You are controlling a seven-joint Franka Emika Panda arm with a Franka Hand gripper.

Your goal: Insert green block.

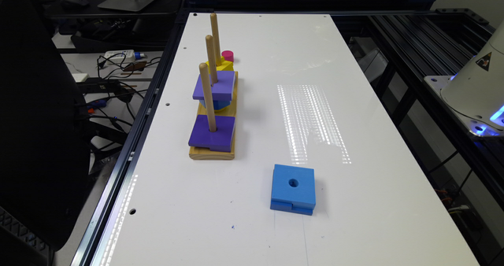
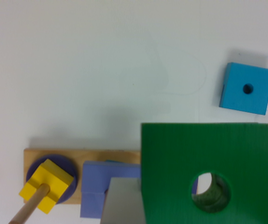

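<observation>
Fingers: a grey finger lay against the edge of the green block, apparently clamping it; the opposite finger was hidden.
Green block: held flat and close beneath the wrist camera, its round hole facing down, likely so a peg could pass through.
Wooden base: beneath and beside the block, carrying a lilac block and a yellow block on its peg.
Blue block: farther off on the white table, well apart from the base.
</observation>
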